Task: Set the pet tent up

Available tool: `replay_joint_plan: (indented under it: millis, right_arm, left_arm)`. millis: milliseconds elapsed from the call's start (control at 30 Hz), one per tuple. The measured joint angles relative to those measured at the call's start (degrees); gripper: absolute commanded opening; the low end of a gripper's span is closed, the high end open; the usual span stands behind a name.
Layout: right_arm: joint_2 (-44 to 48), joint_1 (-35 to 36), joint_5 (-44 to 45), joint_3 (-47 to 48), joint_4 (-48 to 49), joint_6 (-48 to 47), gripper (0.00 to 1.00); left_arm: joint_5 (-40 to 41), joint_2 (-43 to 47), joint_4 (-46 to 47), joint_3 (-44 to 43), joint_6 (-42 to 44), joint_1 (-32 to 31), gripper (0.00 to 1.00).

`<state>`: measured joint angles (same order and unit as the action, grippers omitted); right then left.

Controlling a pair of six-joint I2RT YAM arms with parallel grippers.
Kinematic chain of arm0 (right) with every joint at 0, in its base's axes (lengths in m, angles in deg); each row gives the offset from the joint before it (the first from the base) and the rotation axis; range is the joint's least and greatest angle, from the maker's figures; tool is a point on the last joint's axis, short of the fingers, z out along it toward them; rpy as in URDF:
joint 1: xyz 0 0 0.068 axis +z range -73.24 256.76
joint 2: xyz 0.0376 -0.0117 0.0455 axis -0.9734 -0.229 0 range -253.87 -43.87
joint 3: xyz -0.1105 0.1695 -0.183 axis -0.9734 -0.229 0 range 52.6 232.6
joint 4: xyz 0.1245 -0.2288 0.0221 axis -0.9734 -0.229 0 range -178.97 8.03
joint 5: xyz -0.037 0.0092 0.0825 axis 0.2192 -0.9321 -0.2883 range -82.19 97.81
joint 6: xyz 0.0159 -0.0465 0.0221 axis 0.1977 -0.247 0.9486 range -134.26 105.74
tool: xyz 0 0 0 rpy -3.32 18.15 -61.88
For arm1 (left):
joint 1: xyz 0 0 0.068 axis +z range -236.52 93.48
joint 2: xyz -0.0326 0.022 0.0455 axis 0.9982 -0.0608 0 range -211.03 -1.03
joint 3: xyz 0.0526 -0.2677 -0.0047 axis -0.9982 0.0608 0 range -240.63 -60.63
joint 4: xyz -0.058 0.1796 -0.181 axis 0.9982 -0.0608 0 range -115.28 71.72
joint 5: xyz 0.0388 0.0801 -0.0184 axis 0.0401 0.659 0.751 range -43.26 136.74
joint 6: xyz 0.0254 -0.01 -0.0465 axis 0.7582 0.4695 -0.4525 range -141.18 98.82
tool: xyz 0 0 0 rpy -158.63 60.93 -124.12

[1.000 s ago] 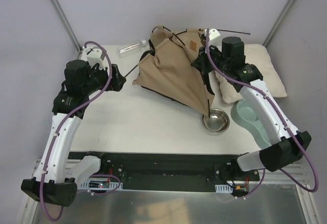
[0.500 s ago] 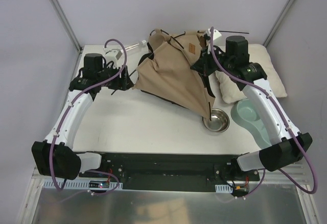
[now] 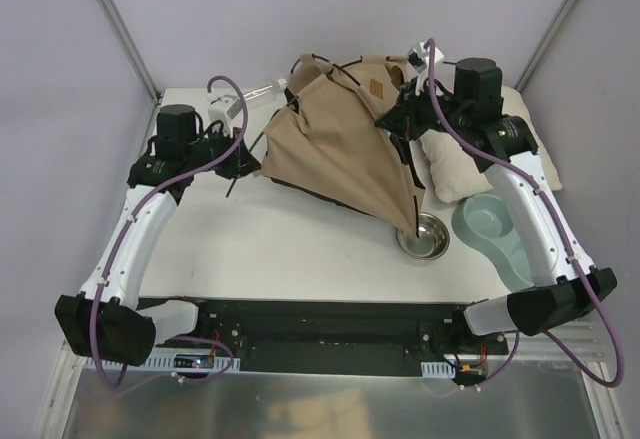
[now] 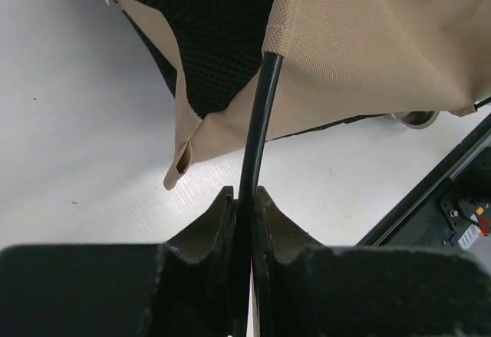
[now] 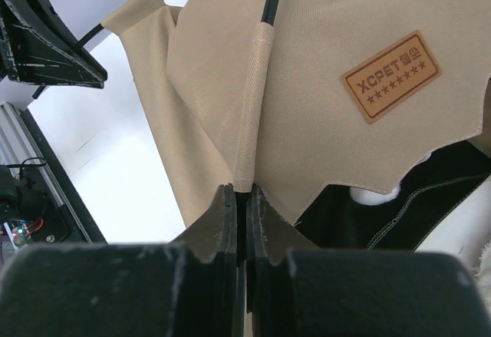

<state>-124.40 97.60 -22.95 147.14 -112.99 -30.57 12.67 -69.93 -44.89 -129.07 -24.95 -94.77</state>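
Note:
The pet tent [image 3: 340, 154] lies half-collapsed at the table's back middle, tan fabric with a brown label [image 3: 377, 89]. My left gripper [image 3: 246, 155] is at the tent's left edge. In the left wrist view it [image 4: 245, 196] is shut on a thin black pole [image 4: 259, 114] that runs up into a fabric sleeve beside black mesh [image 4: 207, 30]. My right gripper [image 3: 396, 119] is at the tent's upper right. In the right wrist view it [image 5: 242, 193] is shut on a pole just below its tan sleeve [image 5: 253, 107], with the label [image 5: 390, 74] to the right.
A fluffy off-white pillow [image 3: 470, 164] lies under the right arm. A steel bowl [image 3: 425, 235] sits at the tent's near right corner, with a pale green double dish [image 3: 492, 227] beside it. A clear bottle [image 3: 262, 91] lies at the back left.
My left arm swung right to the tent's left edge and its jaws closed on the black pole. My right arm shifted slightly right and back, still gripping its pole.

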Motion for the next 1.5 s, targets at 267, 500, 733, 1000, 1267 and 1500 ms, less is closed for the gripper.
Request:
replay_joint_plan:
  millis: [267,500,733,1000,1267,1500]
  right_arm:
    - [0.0,-0.3,-4.3,3.7,-0.5,1.8,0.0]
    - [-2.2,-0.3,-5.6,5.1,-0.3,4.4,0.01]
    - [-6.8,-0.1,-5.5,3.7,0.9,6.4,0.38]
    - [-7.3,-0.1,-1.2,3.3,5.0,9.5,0.8]
    - [-3.1,-0.1,8.3,3.2,7.8,17.6,0.81]
    - [1.9,5.2,8.2,-1.7,16.7,35.2,0.78]
  left_arm:
    - [1.0,9.5,-1.1,0.0,-1.2,0.1,0.0]
    - [3.9,15.0,-2.6,0.1,-5.0,0.1,0.0]
    - [9.1,18.8,-3.3,2.8,-12.2,0.1,0.0]
    - [16.5,18.7,-3.2,3.9,-18.3,0.1,0.0]
    - [19.7,13.9,1.2,4.0,-23.4,0.1,0.0]
    - [18.9,9.4,7.0,4.0,-26.3,0.0,0.0]
